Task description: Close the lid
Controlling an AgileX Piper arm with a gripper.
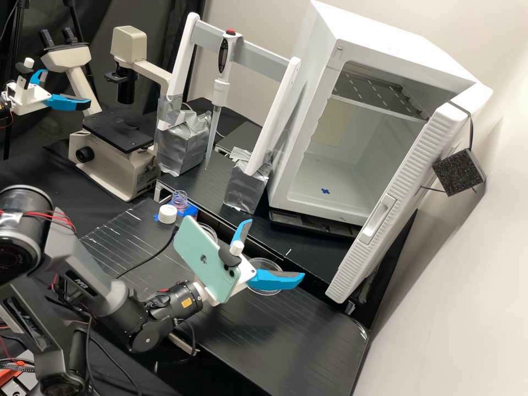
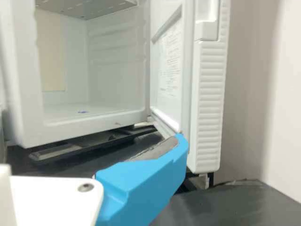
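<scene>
High view: white fridge (image 1: 344, 159) on black worktop (image 1: 308, 335); door (image 1: 390, 214) at fridge's right, swung wide open; microscope (image 1: 118, 159) left of fridge, pipette stand (image 1: 253, 49) between; gripper (image 1: 275, 247) in front of fridge, fingers spread apart; white cap (image 1: 167, 214) left of fridge.

Plain off-white wall (image 1: 440, 324), black drapery (image 1: 110, 14) beside it, black bench (image 1: 308, 330)
</scene>
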